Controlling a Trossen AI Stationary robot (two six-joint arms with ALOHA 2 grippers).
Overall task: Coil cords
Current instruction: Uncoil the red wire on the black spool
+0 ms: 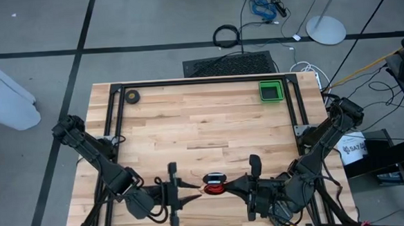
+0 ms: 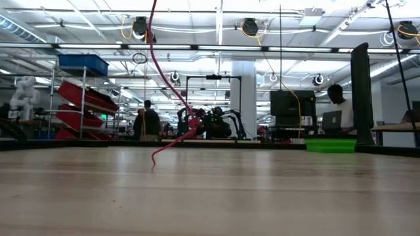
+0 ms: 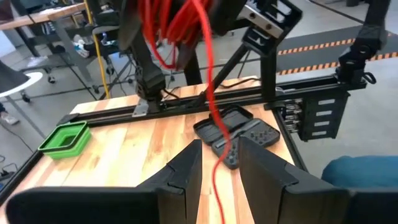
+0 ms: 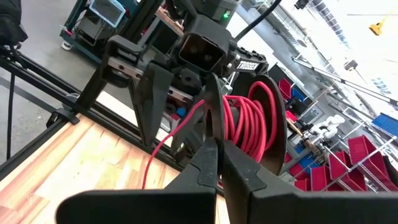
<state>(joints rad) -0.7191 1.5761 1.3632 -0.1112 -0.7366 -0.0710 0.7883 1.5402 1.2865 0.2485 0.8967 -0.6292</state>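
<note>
I am partway through winding: my right gripper (image 4: 214, 163) is pinched tight on the cords (image 1: 215, 183), held up over the table's (image 1: 202, 120) near edge, and my half-open left gripper (image 3: 219, 163) must next catch the loose red tail.

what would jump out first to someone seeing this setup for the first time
The bright coil of thin red wire, held up off the wooden table near its front edge between the left gripper and right gripper, which face each other. A loose red strand hangs from it. Far off, a small green plastic tray sits at the back right corner.
</note>
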